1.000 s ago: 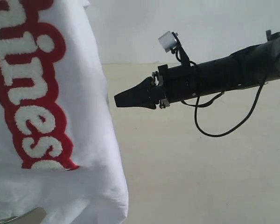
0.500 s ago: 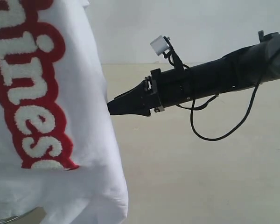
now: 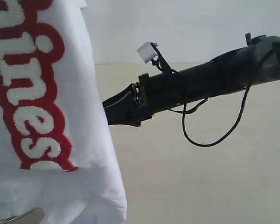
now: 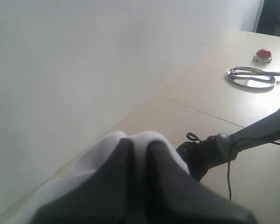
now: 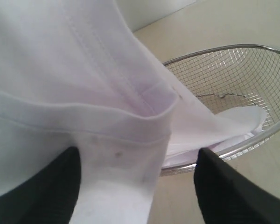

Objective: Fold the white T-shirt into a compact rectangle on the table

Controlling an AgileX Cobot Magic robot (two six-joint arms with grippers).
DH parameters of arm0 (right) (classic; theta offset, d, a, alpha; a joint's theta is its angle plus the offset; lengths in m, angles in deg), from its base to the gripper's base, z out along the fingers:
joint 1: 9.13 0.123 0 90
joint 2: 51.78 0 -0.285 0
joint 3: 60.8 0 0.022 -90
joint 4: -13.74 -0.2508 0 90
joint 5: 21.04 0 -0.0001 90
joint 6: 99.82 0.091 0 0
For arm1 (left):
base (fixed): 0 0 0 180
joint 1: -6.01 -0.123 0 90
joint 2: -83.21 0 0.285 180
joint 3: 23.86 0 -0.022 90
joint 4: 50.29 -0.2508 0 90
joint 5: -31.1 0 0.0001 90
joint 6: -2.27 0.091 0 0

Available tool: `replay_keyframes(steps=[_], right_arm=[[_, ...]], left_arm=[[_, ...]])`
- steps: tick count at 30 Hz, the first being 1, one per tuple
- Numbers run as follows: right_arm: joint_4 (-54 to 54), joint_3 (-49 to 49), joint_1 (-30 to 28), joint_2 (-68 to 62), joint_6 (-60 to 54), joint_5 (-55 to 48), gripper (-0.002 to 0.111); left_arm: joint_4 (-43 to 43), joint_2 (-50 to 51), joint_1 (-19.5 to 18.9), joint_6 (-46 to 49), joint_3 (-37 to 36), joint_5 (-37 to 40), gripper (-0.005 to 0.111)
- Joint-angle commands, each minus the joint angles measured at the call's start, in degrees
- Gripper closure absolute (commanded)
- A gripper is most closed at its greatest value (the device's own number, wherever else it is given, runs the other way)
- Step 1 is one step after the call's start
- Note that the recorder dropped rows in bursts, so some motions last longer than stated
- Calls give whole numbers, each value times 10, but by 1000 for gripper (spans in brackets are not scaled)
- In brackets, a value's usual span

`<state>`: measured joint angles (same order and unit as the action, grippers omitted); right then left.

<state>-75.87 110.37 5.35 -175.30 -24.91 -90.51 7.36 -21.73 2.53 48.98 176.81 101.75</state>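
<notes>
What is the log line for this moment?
white short-sleeved T-shirt with red lettering: hanging, lower end in round wire-mesh metal basket | left pincer: shut on shirt | right pincer: open, astride shirt edge

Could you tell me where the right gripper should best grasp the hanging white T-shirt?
Probably the stitched hem of the white T-shirt, approached from its free side edge: the cloth hangs vertically, and that hem lies between the right gripper's open fingers.

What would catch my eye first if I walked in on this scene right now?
A white T-shirt with bold red-and-white lettering hangs in the air, filling the left of the exterior view. The black right gripper reaches its edge from the right, jaws wide open around the hem, and the shirt's lower end trails into a round wire-mesh metal basket.
</notes>
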Motion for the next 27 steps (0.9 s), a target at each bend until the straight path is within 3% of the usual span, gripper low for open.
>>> replay_keyframes(steps=[1,7,12,20,27], right_arm=[[-6,3,16,8,-25,-5,64],[-28,3,21,8,-34,-5,108],[-26,3,3,18,16,12,108],[-16,3,-72,76,80,-3,108],[9,3,-94,92,108,-5,108]], left_arm=[[8,0,2,-6,5,-7,102],[8,0,2,-8,5,-7,102],[8,0,2,-8,5,-7,102],[8,1,2,-9,5,-7,102],[8,1,2,-10,5,-7,102]])
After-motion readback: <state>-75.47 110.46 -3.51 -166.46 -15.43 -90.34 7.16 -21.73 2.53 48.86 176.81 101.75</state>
